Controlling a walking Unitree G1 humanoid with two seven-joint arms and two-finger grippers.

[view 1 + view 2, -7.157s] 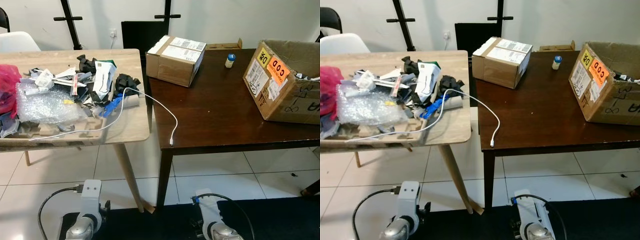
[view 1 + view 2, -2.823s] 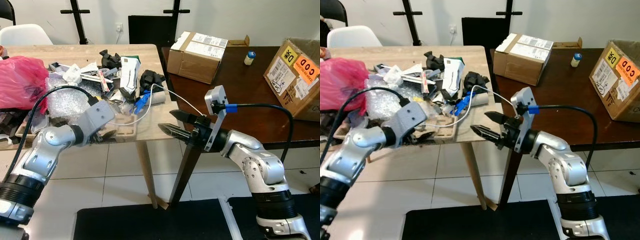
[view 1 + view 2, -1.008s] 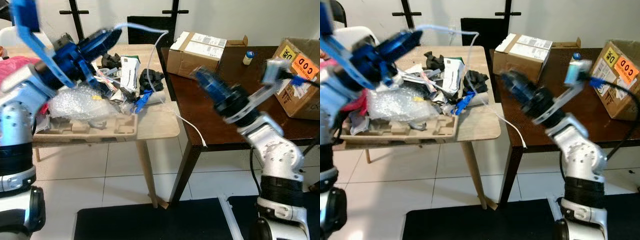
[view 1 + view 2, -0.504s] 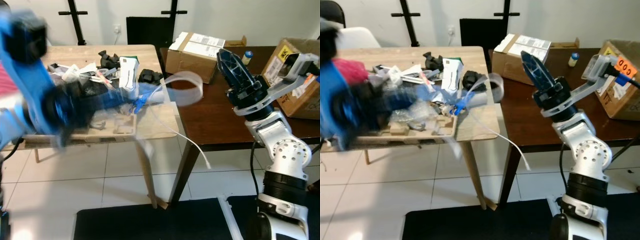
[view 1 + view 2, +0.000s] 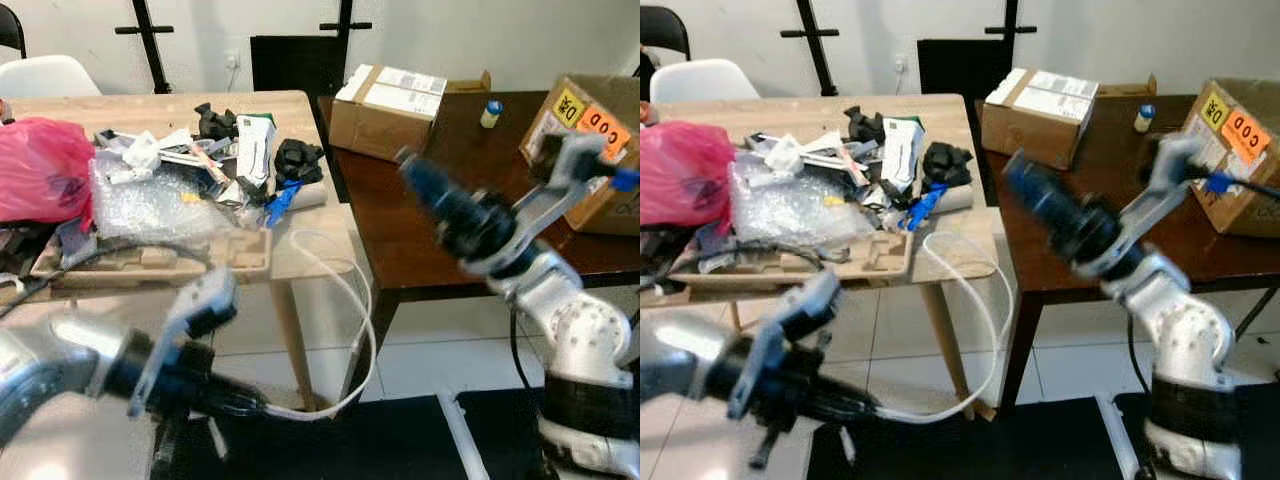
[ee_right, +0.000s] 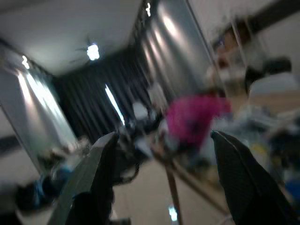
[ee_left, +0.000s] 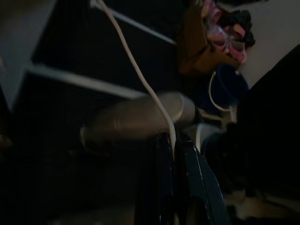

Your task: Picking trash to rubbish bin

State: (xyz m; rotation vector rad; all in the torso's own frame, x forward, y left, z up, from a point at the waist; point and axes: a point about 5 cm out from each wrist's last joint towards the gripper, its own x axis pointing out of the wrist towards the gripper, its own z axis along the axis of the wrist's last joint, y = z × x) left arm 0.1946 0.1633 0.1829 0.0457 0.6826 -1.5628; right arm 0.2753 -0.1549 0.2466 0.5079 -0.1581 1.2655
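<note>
The left gripper (image 5: pixel 262 407), low at the lower left of the left eye view, is clamped on one end of a white cable (image 5: pixel 352 300); in the left wrist view the cable (image 7: pixel 140 79) is seen pinched between the two black fingers (image 7: pixel 164 187). From the grip, the cable runs right through the air, loops up beside the table leg and ends hanging free in front of the tables. The right gripper (image 5: pixel 412 170) is held raised over the dark table (image 5: pixel 420 240) at centre right, its fingers spread wide apart in the right wrist view and nothing between them.

The step in hand is judged to be the carrying of the cable to a bin. The pinch should be kept firm, and the pull made smoothly away from the table so that the trailing end stays clear without dragging the bubble wrap (image 5: pixel 150 205) or other clutter along. No bin can be made out with certainty.

Compared with half a second earlier, the left arm has been swung down to a little above table height, and the cable loop has been drawn down with it. The right gripper has been lowered and tilted leftward.
</note>
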